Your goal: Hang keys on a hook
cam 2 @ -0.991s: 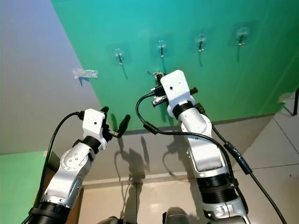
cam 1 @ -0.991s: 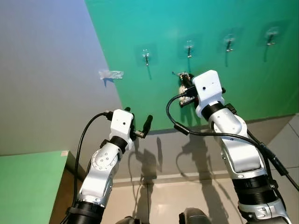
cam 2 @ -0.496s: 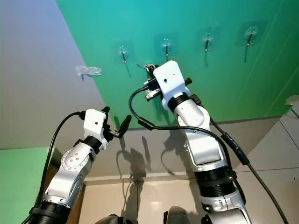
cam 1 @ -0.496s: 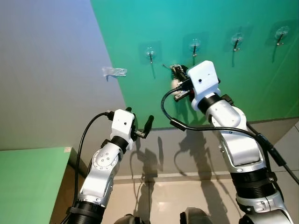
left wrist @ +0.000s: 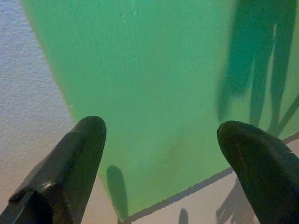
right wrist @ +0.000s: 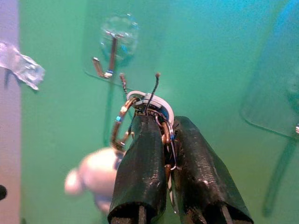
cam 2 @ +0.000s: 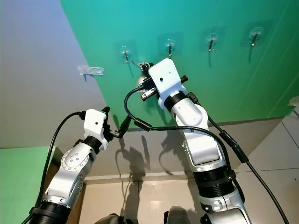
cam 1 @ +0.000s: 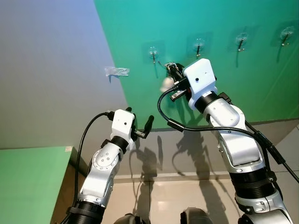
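Silver right hand (right wrist: 161,140) raised, gripping keys (right wrist: 148,105) below hook (right wrist: 111,56).

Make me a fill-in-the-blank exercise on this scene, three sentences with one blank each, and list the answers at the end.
1. The right hand is shut on a bunch of ____ with a pale charm dangling from it.
2. The wall hooks are stuck on the ____ part of the wall.
3. The fingers of the left hand stand ____, with nothing between them.

Missing words: keys; green; open
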Robot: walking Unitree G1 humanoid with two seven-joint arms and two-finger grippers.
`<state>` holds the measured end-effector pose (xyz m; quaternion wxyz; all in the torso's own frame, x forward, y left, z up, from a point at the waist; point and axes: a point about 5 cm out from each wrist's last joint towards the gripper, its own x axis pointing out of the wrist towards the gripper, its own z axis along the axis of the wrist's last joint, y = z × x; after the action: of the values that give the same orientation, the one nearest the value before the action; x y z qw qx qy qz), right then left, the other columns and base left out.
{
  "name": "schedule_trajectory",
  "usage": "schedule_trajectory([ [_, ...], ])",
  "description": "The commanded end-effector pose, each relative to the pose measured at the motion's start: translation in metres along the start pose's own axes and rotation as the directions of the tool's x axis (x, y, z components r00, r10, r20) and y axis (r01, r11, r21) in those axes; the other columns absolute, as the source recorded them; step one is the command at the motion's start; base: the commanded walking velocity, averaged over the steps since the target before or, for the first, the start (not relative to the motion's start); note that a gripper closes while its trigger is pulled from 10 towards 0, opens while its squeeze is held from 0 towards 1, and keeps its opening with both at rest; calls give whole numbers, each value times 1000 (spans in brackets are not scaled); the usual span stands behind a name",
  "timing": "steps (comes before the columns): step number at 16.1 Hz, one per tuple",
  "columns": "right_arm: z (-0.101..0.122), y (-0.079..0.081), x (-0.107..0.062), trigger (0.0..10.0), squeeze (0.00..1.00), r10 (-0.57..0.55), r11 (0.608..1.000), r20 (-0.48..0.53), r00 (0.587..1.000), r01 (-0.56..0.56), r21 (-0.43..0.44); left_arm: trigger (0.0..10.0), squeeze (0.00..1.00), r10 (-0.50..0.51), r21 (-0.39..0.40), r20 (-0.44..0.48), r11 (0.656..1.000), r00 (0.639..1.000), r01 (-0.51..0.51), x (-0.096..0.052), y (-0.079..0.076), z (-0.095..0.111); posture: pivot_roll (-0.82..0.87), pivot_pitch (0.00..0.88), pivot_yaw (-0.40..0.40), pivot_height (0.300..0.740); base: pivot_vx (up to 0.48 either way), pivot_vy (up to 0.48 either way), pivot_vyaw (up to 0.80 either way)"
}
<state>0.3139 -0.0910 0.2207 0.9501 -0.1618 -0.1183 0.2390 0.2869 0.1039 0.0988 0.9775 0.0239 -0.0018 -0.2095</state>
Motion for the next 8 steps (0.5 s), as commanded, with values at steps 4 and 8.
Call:
schedule_trajectory([
  [4, 19, 2, 7, 0, 0, 18, 1000, 57, 998, -18, 6, 10000, 0, -9, 8, 15, 1000, 1000, 9, -1, -1, 2, -254, 40, 118, 720, 0, 0, 0],
  [8, 20, -5, 11, 0, 0, -31, 1000, 58, 998, 31, -5, 10000, 0, -7, 9, 20, 1000, 1000, 6, -1, -2, 3, -250, 32, 111, 720, 0, 0, 0],
])
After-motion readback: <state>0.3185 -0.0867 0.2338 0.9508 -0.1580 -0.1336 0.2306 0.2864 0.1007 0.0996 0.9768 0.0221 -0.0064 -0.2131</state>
